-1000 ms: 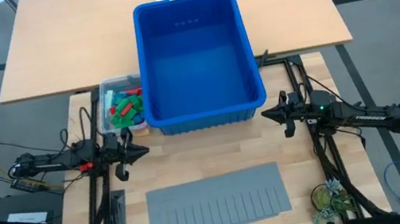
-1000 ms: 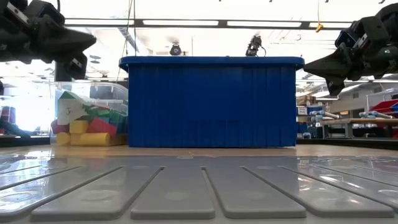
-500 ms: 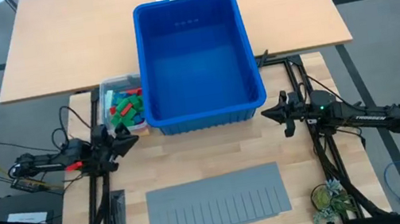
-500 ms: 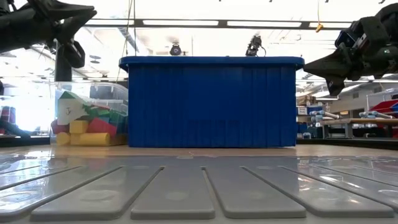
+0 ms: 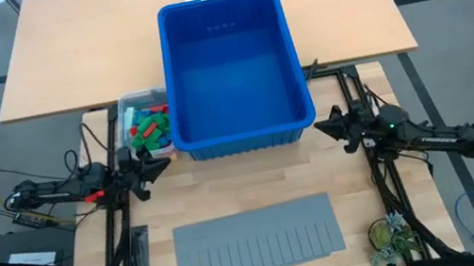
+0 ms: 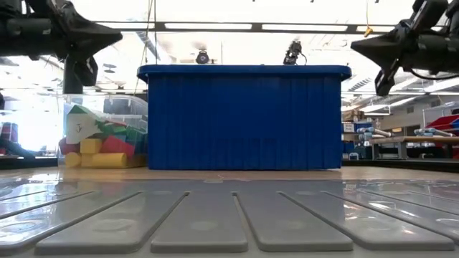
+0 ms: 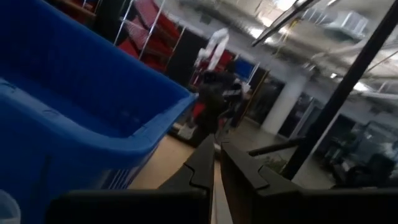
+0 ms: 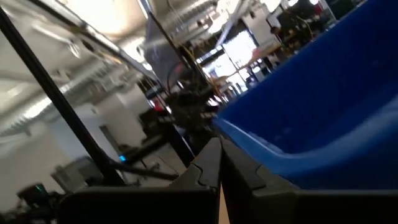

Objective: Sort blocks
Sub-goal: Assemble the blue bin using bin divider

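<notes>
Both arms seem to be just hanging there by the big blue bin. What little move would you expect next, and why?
Probably the left pincer swings toward the clear tub and opens. It is shut, holds nothing, and sits closest to the blocks, which all lie heaped in that tub beside the empty blue bin. The right pincer, also shut, waits on the bin's far side.
</notes>
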Robot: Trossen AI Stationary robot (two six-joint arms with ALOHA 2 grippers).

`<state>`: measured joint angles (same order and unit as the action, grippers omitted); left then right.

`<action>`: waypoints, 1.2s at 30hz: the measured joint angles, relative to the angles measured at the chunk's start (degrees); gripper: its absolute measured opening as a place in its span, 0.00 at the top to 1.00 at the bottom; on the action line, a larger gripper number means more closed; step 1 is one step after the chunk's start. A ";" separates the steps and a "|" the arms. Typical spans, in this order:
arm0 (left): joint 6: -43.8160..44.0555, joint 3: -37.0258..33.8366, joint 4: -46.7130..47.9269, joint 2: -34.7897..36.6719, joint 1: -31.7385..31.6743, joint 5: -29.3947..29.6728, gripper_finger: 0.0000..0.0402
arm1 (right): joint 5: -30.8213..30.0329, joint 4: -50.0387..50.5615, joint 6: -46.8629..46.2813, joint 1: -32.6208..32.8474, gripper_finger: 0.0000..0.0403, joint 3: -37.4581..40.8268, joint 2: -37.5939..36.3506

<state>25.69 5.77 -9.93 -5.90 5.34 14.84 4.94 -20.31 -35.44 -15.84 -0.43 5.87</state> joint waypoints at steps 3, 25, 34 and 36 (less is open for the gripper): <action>0.31 2.04 0.56 -2.75 0.00 0.11 0.91 | 0.00 -2.28 -0.95 0.00 0.97 0.00 0.00; 0.17 36.77 45.27 -30.67 0.02 0.16 0.91 | -0.42 -4.22 -2.05 0.02 0.97 0.00 0.02; 0.10 37.13 48.37 -34.98 0.01 -6.64 0.91 | -0.38 -3.66 3.72 1.27 0.97 -0.37 2.23; 0.35 37.06 49.64 -35.06 0.00 -9.89 0.91 | -0.29 -3.39 2.31 2.38 0.97 -2.49 4.10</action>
<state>26.04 42.83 39.70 -40.96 5.34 4.95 4.65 -23.70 -33.13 -13.46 -2.92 9.97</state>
